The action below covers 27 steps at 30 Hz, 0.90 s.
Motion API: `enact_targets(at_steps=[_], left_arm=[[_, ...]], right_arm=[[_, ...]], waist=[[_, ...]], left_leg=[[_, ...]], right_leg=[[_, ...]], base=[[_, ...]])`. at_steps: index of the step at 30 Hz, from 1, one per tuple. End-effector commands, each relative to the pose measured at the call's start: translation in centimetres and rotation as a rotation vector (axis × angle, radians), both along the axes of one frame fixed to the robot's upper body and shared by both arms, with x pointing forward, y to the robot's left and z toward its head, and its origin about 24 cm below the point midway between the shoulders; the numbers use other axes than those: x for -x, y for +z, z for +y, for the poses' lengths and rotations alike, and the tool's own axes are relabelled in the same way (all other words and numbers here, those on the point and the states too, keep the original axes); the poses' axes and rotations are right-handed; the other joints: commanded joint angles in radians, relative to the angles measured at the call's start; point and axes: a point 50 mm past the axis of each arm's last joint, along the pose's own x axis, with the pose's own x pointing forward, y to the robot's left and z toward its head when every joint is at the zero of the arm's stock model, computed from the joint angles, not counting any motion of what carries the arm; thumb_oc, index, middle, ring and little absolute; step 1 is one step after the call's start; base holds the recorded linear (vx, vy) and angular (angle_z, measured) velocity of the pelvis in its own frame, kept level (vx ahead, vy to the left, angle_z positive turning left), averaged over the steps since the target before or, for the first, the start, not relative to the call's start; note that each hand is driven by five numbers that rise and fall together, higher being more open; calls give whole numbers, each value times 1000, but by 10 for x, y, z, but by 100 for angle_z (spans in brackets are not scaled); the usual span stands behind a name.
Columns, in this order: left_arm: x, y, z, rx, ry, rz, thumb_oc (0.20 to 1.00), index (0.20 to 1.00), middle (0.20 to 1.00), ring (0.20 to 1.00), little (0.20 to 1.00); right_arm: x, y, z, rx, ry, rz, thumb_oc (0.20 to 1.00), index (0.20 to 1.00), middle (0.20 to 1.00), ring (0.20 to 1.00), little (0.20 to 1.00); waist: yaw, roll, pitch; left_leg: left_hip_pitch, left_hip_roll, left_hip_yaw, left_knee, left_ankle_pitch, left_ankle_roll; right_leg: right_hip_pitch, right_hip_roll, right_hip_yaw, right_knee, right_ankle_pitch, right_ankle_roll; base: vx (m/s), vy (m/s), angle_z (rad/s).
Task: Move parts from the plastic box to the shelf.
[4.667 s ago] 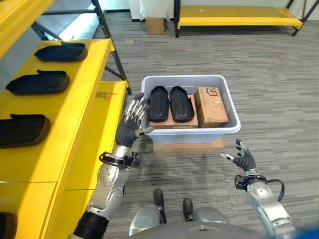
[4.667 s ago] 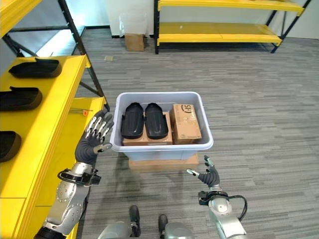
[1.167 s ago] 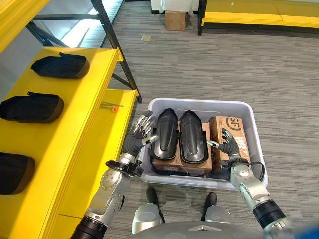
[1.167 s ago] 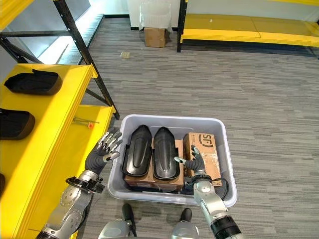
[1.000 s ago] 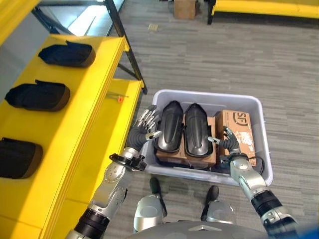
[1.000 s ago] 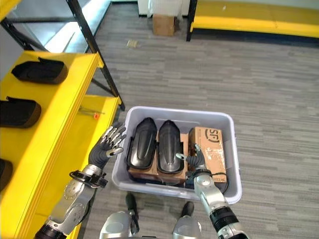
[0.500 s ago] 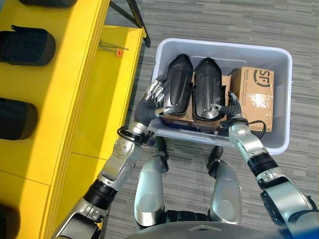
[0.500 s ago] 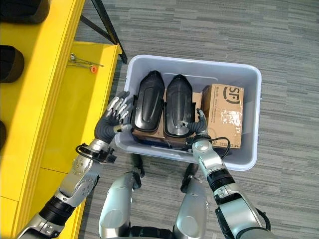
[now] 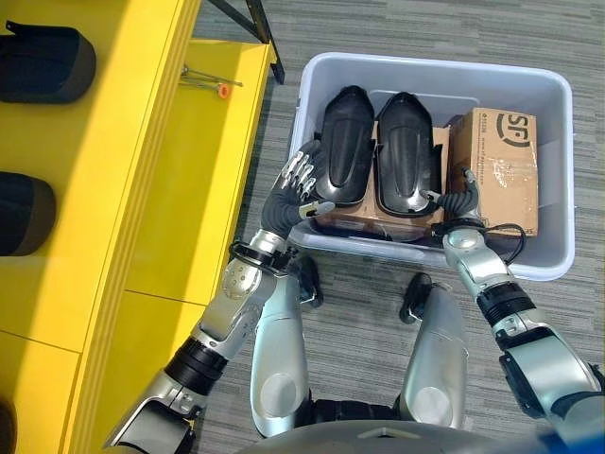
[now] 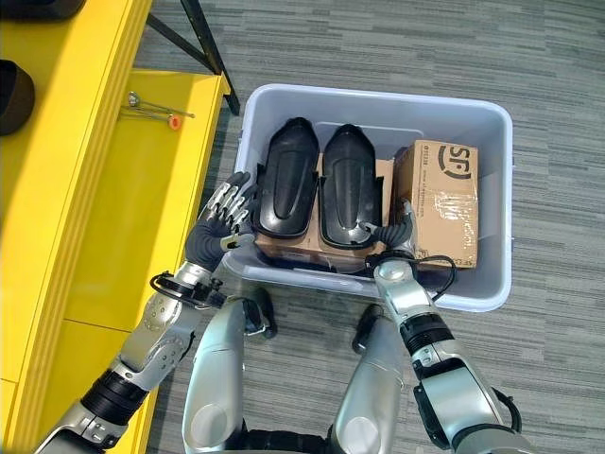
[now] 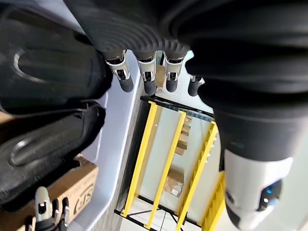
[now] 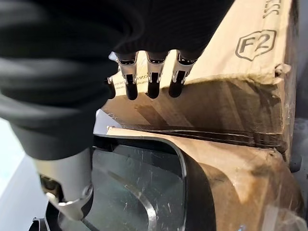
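Left eye view: right robot hand (image 9: 461, 194) partly hides black part (image 9: 405, 153).

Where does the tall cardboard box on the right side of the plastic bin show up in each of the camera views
Left eye view: cardboard box, right end of the plastic box.
Right eye view: same spot.
Left wrist view: low corner, printed side.
Right wrist view: just past the right hand's fingers, box.
Shared landmark: the black part beside it.

Warehouse — yellow shelf (image 9: 142, 170), grey carpet (image 10: 397, 47)
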Motion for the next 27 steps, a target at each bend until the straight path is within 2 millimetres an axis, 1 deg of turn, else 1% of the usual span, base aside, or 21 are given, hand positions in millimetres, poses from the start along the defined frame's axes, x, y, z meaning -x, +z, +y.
enact_targets(at_steps=[1, 5, 10, 13, 16, 20, 23, 27], left_arm=[[13, 17, -3, 74, -12, -109, 1000, 1000, 1000, 1000, 1000], [12, 17, 0, 79, -8, -104, 1000, 1000, 1000, 1000, 1000], [11, 18, 0, 71, -21, -99, 1000, 1000, 1000, 1000, 1000], [10, 19, -2, 62, -28, -96, 1000, 1000, 1000, 1000, 1000], [10, 18, -3, 49, -43, -97, 1000, 1000, 1000, 1000, 1000], [9, 22, -5, 36, -66, -99, 1000, 1000, 1000, 1000, 1000], [8, 23, -7, 32, -79, -97, 1000, 1000, 1000, 1000, 1000], [9, 24, -12, 12, -110, -99, 1000, 1000, 1000, 1000, 1000]], right_arm=[[-5, 13, -4, 8, -5, -58, 1000, 1000, 1000, 1000, 1000], [-8, 14, -5, 6, 16, -37, 1000, 1000, 1000, 1000, 1000], [-18, 26, -12, 15, 4, -42, 1000, 1000, 1000, 1000, 1000], [-22, 28, -16, -46, -18, -36, 1000, 1000, 1000, 1000, 1000], [-24, 30, -17, -66, -29, -43, 1000, 1000, 1000, 1000, 1000], [-31, 41, -24, -67, -56, -48, 1000, 1000, 1000, 1000, 1000], [-35, 44, -26, -121, -61, -40, 1000, 1000, 1000, 1000, 1000], [-38, 48, -27, -144, -81, -25, 1000, 1000, 1000, 1000, 1000]], waist=[[11, 13, -38], [16, 20, -38], [38, 30, -38], [51, 33, -38], [59, 37, -38], [73, 47, -38], [79, 53, -38], [84, 63, -38]], left_leg=[[67, -28, -73, -60, -37, -1], [62, -30, -71, -65, -32, -2], [39, -35, -79, -74, -20, -8], [29, -40, -87, -88, -7, -13], [21, -44, -92, -94, -1, -14], [2, -53, -100, -103, 9, -13], [-8, -58, -102, -103, 12, -15], [-24, -60, -105, -109, 20, -17]], right_leg=[[14, 6, -21, 58, 2, 1], [5, 4, -23, 63, 3, 2], [-15, -4, -35, 80, -1, 3], [-21, -5, -46, 90, -8, 1], [-28, -4, -49, 91, -9, 0], [-44, -8, -57, 98, -9, 2], [-53, -8, -59, 103, -11, 1], [-75, -10, -56, 100, -3, 4]], base=[[0, 0, 0], [-1, 5, -3], [0, 0, 0], [-12, -37, 2], [-7, -50, 4], [-15, -47, 10], [-9, -25, 7], [0, 0, 0]])
